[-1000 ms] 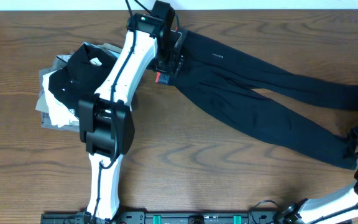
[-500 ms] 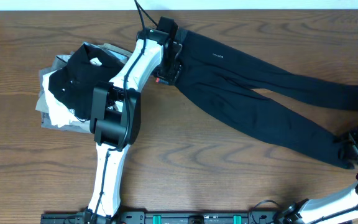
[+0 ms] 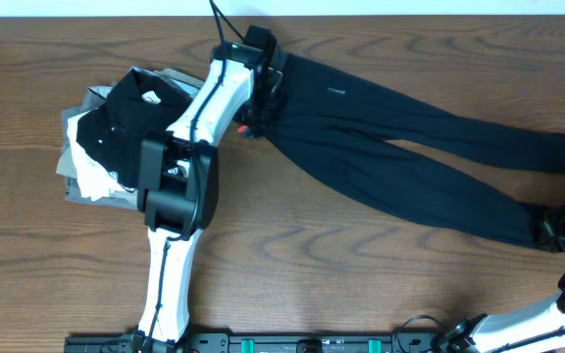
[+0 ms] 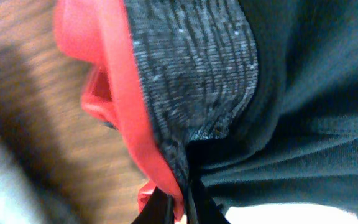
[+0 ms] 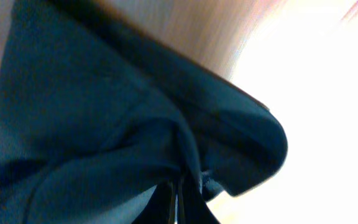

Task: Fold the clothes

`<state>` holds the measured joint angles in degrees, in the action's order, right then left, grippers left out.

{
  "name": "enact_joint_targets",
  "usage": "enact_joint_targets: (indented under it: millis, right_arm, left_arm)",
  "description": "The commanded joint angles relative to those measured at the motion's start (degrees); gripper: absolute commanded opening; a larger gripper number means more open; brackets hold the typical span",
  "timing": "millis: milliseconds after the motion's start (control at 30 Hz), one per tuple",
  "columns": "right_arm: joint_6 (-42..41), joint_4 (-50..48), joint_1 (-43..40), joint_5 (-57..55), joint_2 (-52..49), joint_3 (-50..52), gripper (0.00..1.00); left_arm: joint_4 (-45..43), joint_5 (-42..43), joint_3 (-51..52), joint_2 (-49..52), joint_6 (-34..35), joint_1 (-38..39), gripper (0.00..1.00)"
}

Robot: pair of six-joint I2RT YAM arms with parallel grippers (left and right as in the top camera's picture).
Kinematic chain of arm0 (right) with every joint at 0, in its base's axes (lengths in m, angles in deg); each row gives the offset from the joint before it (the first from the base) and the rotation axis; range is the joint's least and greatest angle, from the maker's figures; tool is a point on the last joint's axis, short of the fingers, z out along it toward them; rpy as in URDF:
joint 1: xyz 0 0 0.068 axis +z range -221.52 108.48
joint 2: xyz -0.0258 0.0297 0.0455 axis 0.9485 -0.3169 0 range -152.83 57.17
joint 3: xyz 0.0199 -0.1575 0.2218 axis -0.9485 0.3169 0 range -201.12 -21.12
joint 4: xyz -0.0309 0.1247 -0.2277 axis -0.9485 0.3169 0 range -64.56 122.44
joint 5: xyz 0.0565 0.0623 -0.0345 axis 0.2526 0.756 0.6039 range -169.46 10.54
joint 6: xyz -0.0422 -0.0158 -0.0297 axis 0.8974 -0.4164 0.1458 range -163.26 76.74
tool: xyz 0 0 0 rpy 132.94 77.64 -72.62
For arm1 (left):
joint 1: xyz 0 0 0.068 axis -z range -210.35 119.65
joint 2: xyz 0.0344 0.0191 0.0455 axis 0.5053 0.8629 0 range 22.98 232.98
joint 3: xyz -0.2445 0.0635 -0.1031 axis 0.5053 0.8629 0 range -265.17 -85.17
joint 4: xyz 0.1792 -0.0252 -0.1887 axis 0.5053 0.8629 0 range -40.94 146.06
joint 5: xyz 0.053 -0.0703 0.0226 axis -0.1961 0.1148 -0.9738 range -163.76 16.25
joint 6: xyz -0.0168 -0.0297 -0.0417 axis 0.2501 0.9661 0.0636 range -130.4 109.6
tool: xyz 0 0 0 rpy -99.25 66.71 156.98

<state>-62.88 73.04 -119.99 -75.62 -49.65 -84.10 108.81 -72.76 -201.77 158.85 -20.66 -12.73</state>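
Having stood open a second ago, both claws are now clamping shut, the left gripper [image 4: 180, 202] pinching the red-edged waistband [image 4: 191, 74] and the right gripper [image 5: 178, 202] nipping the nearer ankle cuff [image 3: 520, 220] of the leggings [image 3: 410, 157], which are lying stretched along the table [image 3: 361, 284] (so a fold is probably starting).

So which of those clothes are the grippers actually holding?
The long black leggings, spread out flat: the left gripper pinches the red-edged waistband, the right gripper a leg end. The heap of black, white and grey clothes is not held.
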Motion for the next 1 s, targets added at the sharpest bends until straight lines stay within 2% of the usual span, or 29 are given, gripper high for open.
enact_joint_targets:
  millis: [0, 167, 333, 367, 433, 533, 733, 767, 867, 967]
  right_arm:
    - [-4.13, -4.48, 0.31, -11.61, -1.4, 0.94, 0.01]
    - [-2.99, -5.79, -0.79, -14.86, -1.4, -2.21, 0.01]
    - [1.27, -1.9, -2.34, -18.67, -1.4, -9.79, 0.01]
    - [1.46, -0.79, -2.6, -18.36, -1.4, -11.37, 0.01]
    - [1.7, 1.18, -2.62, -17.03, -1.4, -13.64, 0.01]
    - [2.1, 2.21, -2.47, -16.72, -1.4, -14.91, 0.01]
    - [2.12, 2.16, -2.47, -15.43, -1.4, -14.93, 0.02]
    - [2.14, 2.29, -2.54, -15.43, -1.4, -14.93, 0.04]
    - [2.1, 2.82, -2.58, -15.39, -1.4, -14.93, 0.24]
    - [2.1, 2.91, -2.58, -15.32, -1.4, -14.93, 0.5]
  left_arm:
    - [2.32, -3.89, -1.31, -6.86, 1.05, -1.77, 0.06]
    - [3.87, -4.09, -1.31, -9.73, 1.07, -3.43, 0.07]
    - [5.97, -4.07, -1.29, -9.75, 1.07, -3.96, 0.09]
    - [6.12, -4.07, -1.29, -9.75, 1.09, -3.93, 0.12]
    - [6.25, -4.04, -1.29, -9.75, 1.09, -3.89, 0.34]
    - [7.15, -4.02, -1.29, -9.75, 1.38, -3.89, 0.61]
    - [10.73, -3.82, -1.29, -9.75, 2.84, -3.89, 0.73]
    - [11.41, -2.82, -1.27, -9.75, 3.48, -3.89, 0.73]
    - [13.4, 5.62, -0.57, -9.75, 3.98, -3.89, 0.73]
    - [14.21, 13.53, 1.55, -9.7, 5.38, -3.54, 0.73]
